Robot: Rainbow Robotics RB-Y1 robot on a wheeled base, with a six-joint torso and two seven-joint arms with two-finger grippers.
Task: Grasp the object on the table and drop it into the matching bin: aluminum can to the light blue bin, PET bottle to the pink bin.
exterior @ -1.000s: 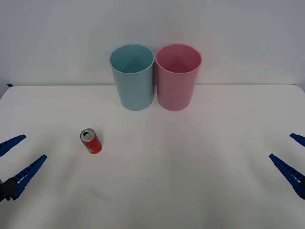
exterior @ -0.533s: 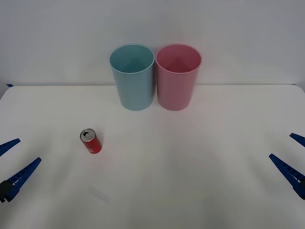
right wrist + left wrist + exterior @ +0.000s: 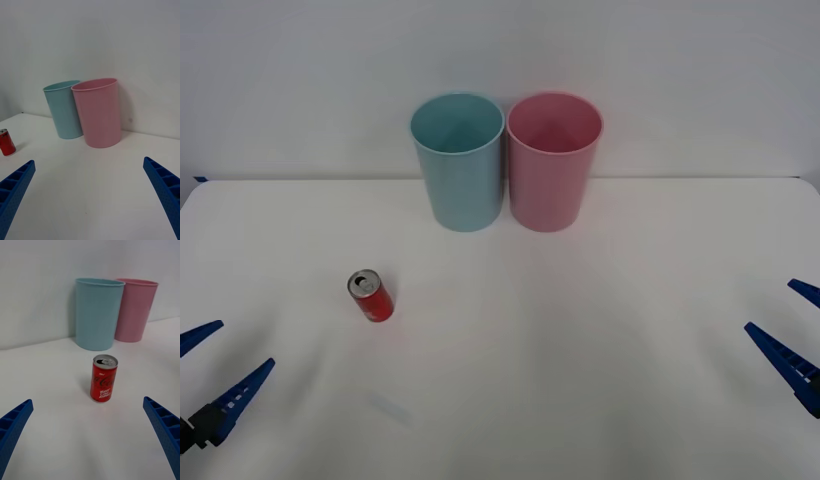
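Observation:
A small red aluminum can [image 3: 370, 296] with a silver top stands upright on the white table [image 3: 580, 380], left of centre; the left wrist view has the can [image 3: 104, 378] straight ahead between the fingers. The light blue bin [image 3: 458, 160] and the pink bin [image 3: 554, 160] stand side by side at the table's back, touching. My left gripper [image 3: 210, 372] is open at the near left edge, short of the can. At the right edge my right gripper [image 3: 792, 330] stays open, far from the can, facing the pink bin [image 3: 98, 111] and light blue bin [image 3: 64, 108].
A plain white wall rises right behind the bins. Wide bare tabletop lies between the can, the bins and both grippers.
The left gripper has drifted down and slightly back toward the near left corner over the last second. The can, bins and right gripper have not moved.

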